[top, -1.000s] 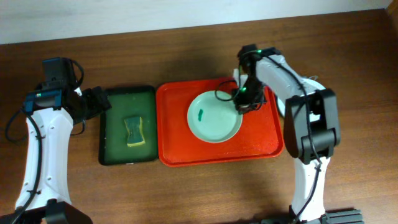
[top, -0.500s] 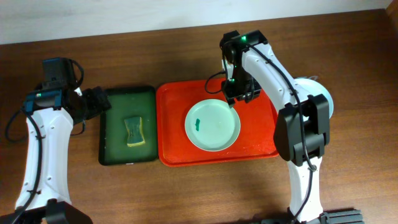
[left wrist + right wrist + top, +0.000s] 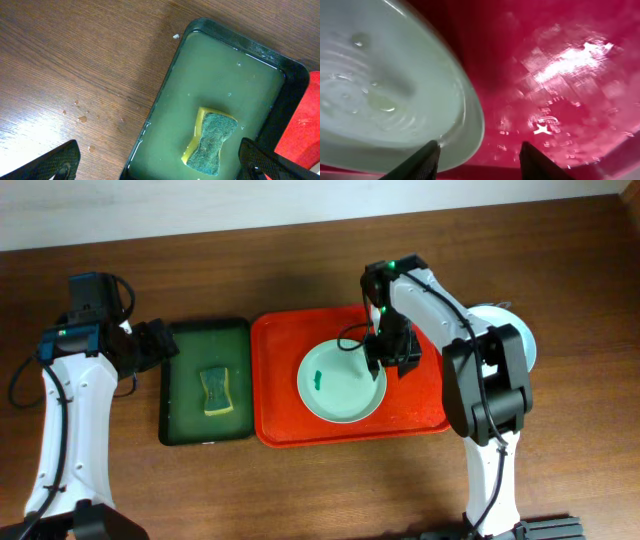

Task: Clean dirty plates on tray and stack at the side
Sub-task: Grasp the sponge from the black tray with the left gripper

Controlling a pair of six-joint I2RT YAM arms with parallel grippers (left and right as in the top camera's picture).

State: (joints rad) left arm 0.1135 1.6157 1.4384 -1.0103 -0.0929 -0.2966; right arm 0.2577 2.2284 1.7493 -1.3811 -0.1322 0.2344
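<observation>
The right pincer hangs low with its fingers spread, straddling the right rim of the round, shallow pale mint-blue plate. One tip is over the plate, the other over the large red rectangular plastic tray bearing it. The plate's small teal-green smear lies across the plate from this pincer (unwiped). The left pincer, likewise spread wide, hovers at the edge of the dark green tray with a few drops of water, its yellow-and-green sponge just ahead.

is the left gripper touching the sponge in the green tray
Apart. Overhead shows the left gripper at the left edge of the green tray, bare tray floor between it and the sponge.
</observation>
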